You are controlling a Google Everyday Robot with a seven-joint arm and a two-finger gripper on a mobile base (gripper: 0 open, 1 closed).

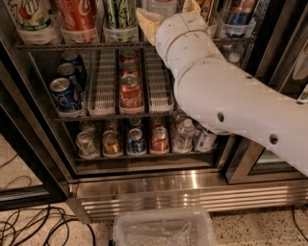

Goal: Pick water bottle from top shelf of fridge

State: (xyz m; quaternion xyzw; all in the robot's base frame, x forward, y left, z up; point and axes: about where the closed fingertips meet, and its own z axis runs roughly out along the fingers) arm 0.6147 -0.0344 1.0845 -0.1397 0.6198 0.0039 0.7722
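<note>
Clear ribbed plastic water bottle [162,6] stands on the dark wire top shelf [72,45] of the black-framed fridge [192,190]. The pale tool [166,10] is right at it; whether it grips cannot be told.

The claw [168,12] sits at the upper middle of the frame, largely covered by the white arm [231,105] and clipped by the top edge. The water bottle [161,6] shows only a sliver of ribbed body there, with its cap and label out of frame. On the top shelf [72,46], the neighbouring cans [77,17] lose their upper halves to the same edge. The arm hides the right end of the middle rack [115,115] and runs off the right edge. The clear tub [163,228] at bottom centre is cut by the lower edge.
</note>
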